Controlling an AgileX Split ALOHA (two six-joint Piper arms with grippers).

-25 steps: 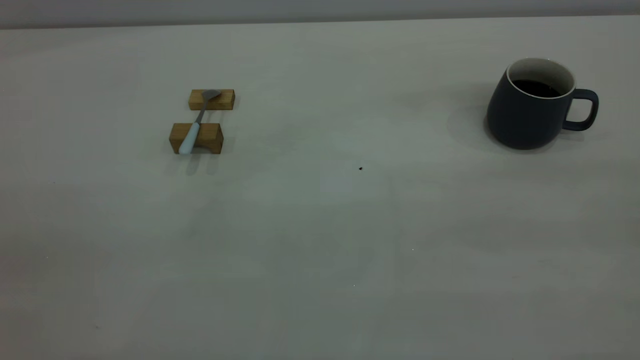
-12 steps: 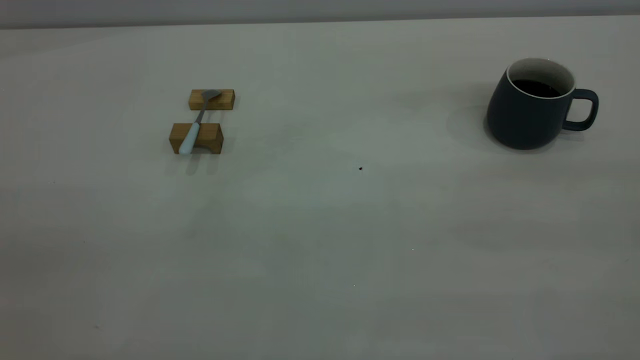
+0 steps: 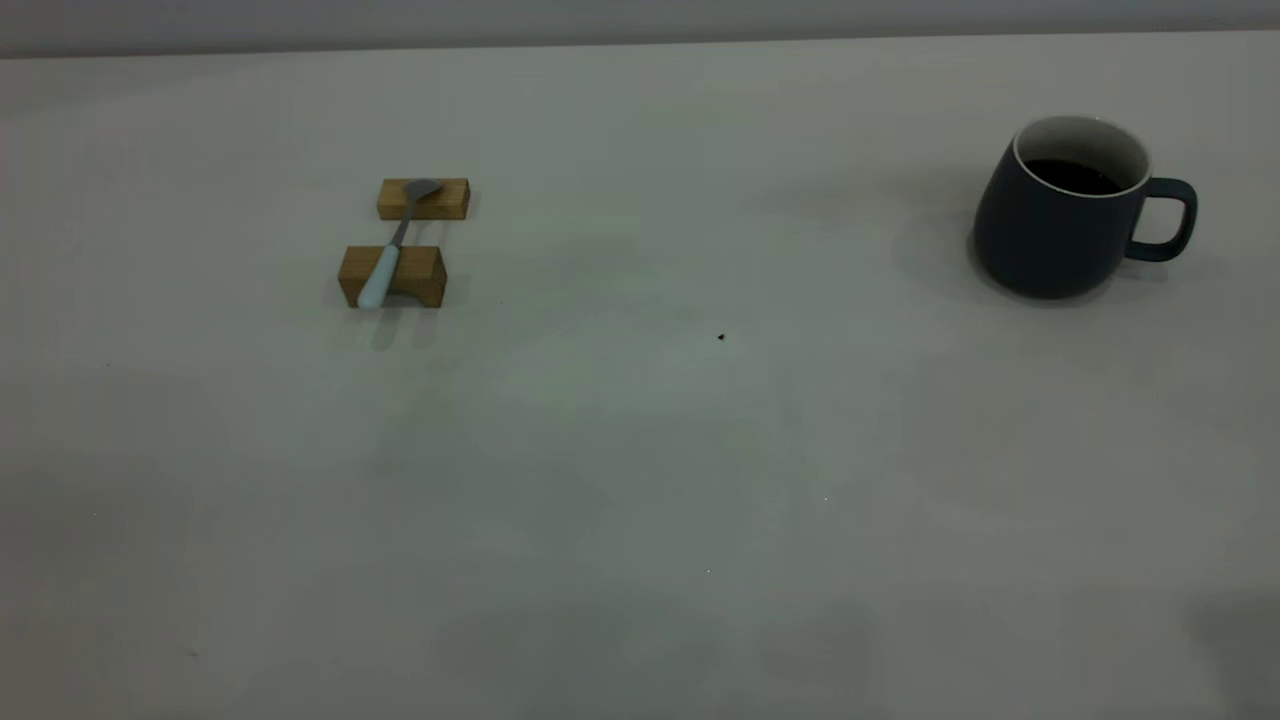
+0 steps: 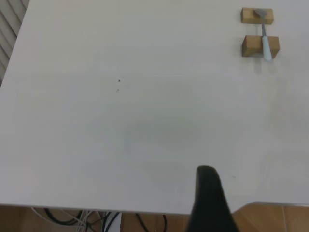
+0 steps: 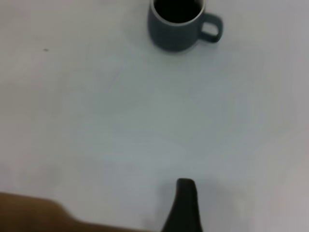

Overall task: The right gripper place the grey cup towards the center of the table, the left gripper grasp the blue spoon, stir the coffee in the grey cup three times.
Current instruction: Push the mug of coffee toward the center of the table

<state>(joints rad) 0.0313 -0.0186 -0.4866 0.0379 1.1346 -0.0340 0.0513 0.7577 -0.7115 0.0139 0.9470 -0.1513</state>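
Observation:
The grey cup (image 3: 1050, 225) stands upright at the far right of the table (image 3: 640, 450), handle pointing right, with dark coffee (image 3: 1075, 177) inside. At the left, the blue spoon (image 3: 384, 262) lies across two wooden blocks, bowl on the far one. Neither gripper shows in the exterior view. A dark part of my left gripper (image 4: 208, 200) hangs over the table's near edge, far from the spoon (image 4: 264, 41). A similar part of my right gripper (image 5: 184, 205) is well short of the cup (image 5: 176, 30), with nothing in either gripper.
The two wooden blocks (image 3: 423, 199) (image 3: 410, 275) hold the spoon off the surface. A tiny dark speck (image 3: 721, 337) marks the table's middle. Floor and cables (image 4: 96, 220) show past the table edge in the left wrist view.
The cup and the spoon have not moved. A faint shadow has appeared along the table's near edge at the right.

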